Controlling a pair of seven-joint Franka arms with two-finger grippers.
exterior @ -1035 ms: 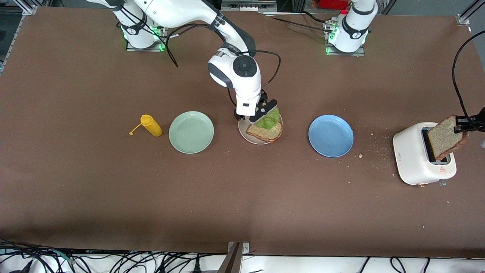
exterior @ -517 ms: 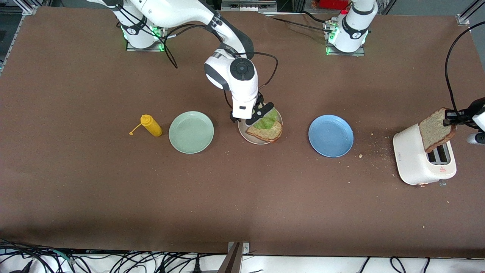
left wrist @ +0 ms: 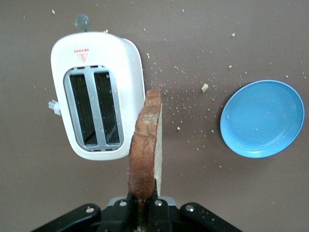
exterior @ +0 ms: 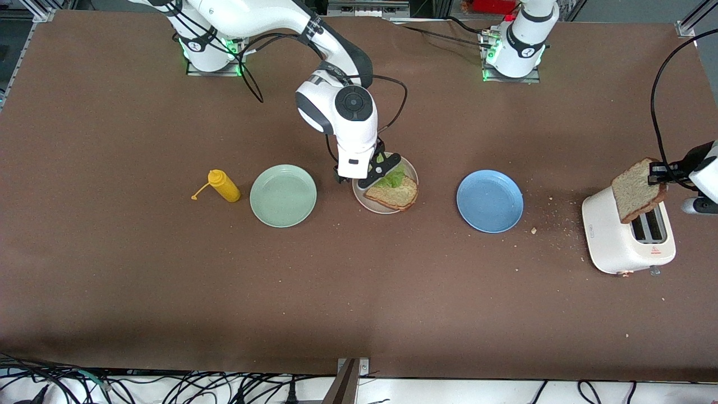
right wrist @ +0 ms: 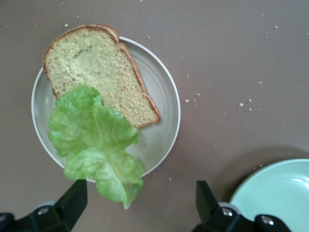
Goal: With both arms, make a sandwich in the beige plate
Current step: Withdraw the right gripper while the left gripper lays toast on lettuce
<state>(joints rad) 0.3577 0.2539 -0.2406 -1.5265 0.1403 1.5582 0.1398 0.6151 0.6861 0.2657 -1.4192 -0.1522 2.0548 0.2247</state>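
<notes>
The beige plate (exterior: 370, 205) holds one brown bread slice (exterior: 394, 195) with a green lettuce leaf (exterior: 391, 178) lying partly on it. In the right wrist view the lettuce (right wrist: 96, 140) overlaps the bread (right wrist: 96, 67) and hangs over the plate's rim (right wrist: 166, 87). My right gripper (exterior: 373, 171) is open and empty just above the lettuce, as the right wrist view (right wrist: 140, 203) shows. My left gripper (exterior: 653, 173) is shut on a second bread slice (exterior: 636, 189), held on edge over the white toaster (exterior: 622, 241). The left wrist view shows that gripper (left wrist: 143, 208) pinching the slice (left wrist: 145, 145).
A mint-green plate (exterior: 283, 195) and a yellow squeeze bottle (exterior: 223, 186) lie toward the right arm's end. A blue plate (exterior: 489, 201) sits between the beige plate and the toaster. Crumbs are scattered near the toaster (left wrist: 96, 92), whose slots are empty.
My left gripper has lifted the bread slice out of the toaster slot and carried it toward the blue plate. My right gripper has drawn back from the lettuce, open.
</notes>
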